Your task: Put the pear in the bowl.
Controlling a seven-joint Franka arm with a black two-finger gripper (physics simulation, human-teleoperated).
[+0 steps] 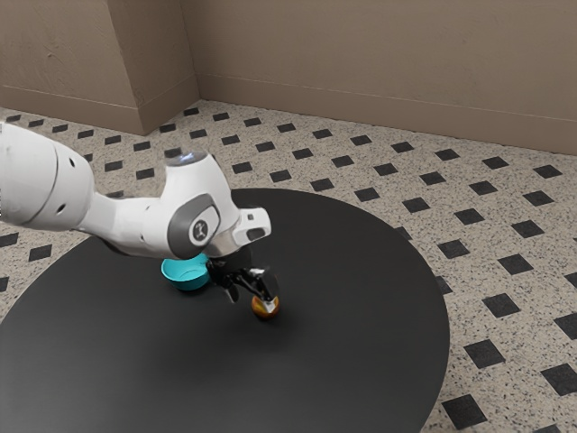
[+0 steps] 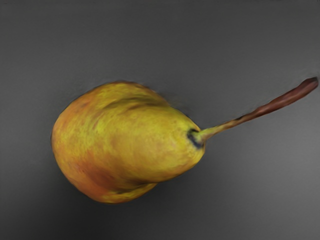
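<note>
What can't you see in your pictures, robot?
- Pear: its underside, hidden by its own body in the wrist view.
- Bowl: part of its rim, behind my arm and gripper in the exterior view.
- Whether a fingertip touches the pear: too small to tell in the exterior view.
- Table: its near side, cut off by the exterior view's lower edge.

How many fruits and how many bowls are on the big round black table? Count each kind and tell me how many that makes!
Fruits: 1, the yellow-orange pear
Bowls: 1, the turquoise bowl
Total: 2 things on the table
</note>
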